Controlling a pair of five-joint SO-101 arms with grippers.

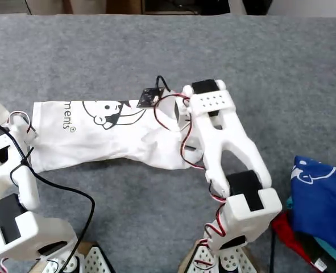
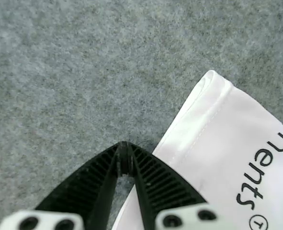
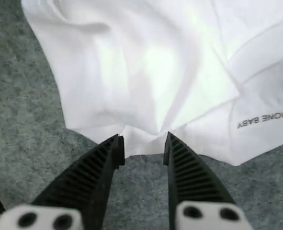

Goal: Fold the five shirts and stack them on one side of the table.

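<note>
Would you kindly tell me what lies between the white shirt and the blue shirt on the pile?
In the high view, only the right arm and grey table lie between the white shirt and blue shirt.

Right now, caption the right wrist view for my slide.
Right gripper, jaws open, poised at the rumpled edge of the white shirt on the grey table.

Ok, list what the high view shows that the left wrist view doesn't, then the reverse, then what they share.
High view adds: the white shirt at full length with its cartoon print, the right arm over one end of it, and a pile of coloured shirts at the picture's right edge, blue on top. Left wrist view adds: the left gripper up close, shut tip to tip beside the stitched hem. Shared: the white shirt and the grey table cover.
</note>
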